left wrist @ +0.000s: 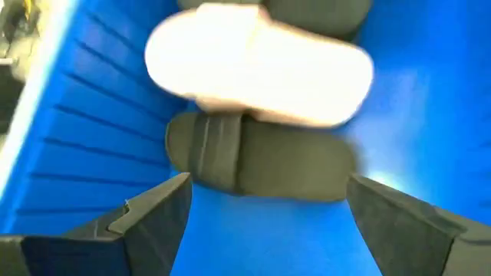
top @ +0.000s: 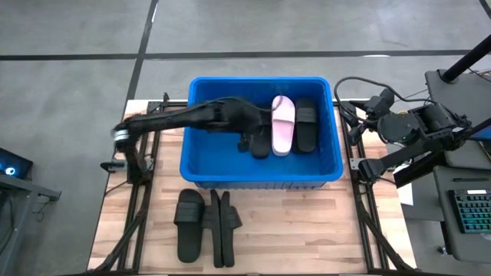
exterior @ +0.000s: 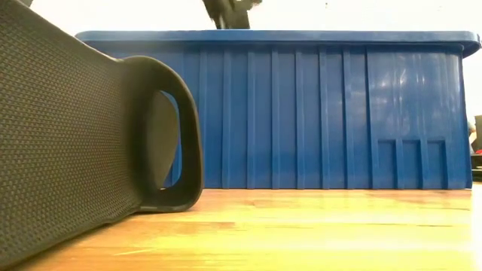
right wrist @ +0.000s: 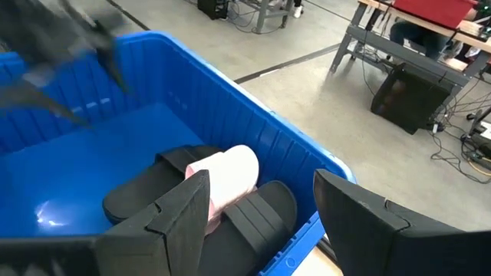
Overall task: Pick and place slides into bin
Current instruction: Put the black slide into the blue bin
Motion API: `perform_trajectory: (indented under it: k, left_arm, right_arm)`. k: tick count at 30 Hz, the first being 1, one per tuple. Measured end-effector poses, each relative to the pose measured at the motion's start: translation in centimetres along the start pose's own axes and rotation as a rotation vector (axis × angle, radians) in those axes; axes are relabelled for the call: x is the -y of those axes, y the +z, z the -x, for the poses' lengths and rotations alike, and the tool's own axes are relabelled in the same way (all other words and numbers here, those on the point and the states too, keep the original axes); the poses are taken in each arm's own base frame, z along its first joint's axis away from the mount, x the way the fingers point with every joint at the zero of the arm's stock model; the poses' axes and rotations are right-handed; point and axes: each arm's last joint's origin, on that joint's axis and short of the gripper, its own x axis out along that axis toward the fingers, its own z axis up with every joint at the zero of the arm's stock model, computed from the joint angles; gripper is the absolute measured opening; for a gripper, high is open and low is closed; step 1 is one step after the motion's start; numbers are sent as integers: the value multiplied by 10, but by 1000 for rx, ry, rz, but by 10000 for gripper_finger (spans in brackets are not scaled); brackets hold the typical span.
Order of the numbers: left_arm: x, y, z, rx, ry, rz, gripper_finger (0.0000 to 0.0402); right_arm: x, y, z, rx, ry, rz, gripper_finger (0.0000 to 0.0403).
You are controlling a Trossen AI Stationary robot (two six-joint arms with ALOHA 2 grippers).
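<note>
- The left claw hangs above the bin, fingers spread wide and gripping nothing, directly above a black slide on the bin floor.
- Against that slide lies a pale pink slide, with another black slide at its far side, toward the bin's right wall.
- Outside the bin, on the wooden surface along its front wall, a black slide and two more on edge await collection.
- The right claw, also spread and empty, waits just beyond the bin's right rim.
- The left arm is clear of the rim and the slide beneath it, since the claw sits high.
</note>
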Motion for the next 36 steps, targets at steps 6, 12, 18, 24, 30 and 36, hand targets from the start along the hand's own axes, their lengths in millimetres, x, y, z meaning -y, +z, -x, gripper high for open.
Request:
perform_trajectory:
  k: [6,12,18,24,30,36]
  left_arm:
    - [34,-8,100,159,-102,90,328]
    - [80,-46,153,20,-126,83,328]
    - [135,-86,169,-233,-130,116,328]
    - [200,-122,165,-333,-143,-31,328]
    - [246,-166,149,-445,-49,-57,328]
    - [276,-194,126,-495,46,-22,328]
  right_arm:
    - [0,0,0,0,-2,7,224]
    - [0,0,0,2,-4,8,224]
    - [0,0,0,1,-4,9,224]
    - [0,0,0,1,-4,9,224]
    - [0,0,0,0,-3,9,224]
    - [0,0,0,-2,-2,11,224]
